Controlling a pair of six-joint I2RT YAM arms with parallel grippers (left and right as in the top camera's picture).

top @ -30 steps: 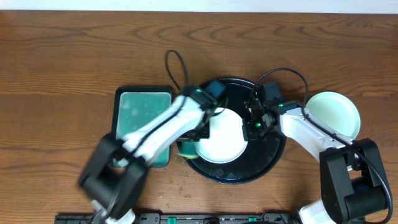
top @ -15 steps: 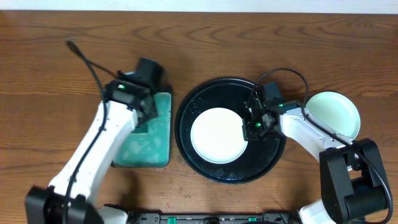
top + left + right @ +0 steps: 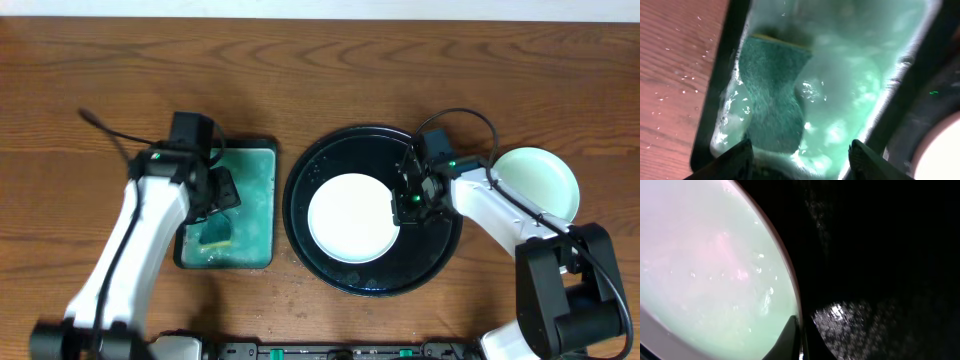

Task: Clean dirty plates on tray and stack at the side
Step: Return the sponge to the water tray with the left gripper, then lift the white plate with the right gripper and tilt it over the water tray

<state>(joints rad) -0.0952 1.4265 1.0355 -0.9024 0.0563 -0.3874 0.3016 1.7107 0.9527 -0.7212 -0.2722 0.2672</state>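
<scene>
Right gripper (image 3: pixel 408 200) is shut against the right rim of the white plate (image 3: pixel 348 218), which lies in the black tray (image 3: pixel 375 278) mid-counter, toward the near edge. Left gripper (image 3: pixel 801 150) is spread and empty over the sponge (image 3: pixel 772 95) in the soapy rectangular tray (image 3: pixel 255 210), left of centre. The plate looks clean, so the stacking step is probably in hand. Next move: lift the right gripper clear of the plate. No readable writing.

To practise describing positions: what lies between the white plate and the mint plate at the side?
In the overhead view: the right gripper on the white plate's edge, then its arm crossing the black tray's rim toward the mint plate.
</scene>
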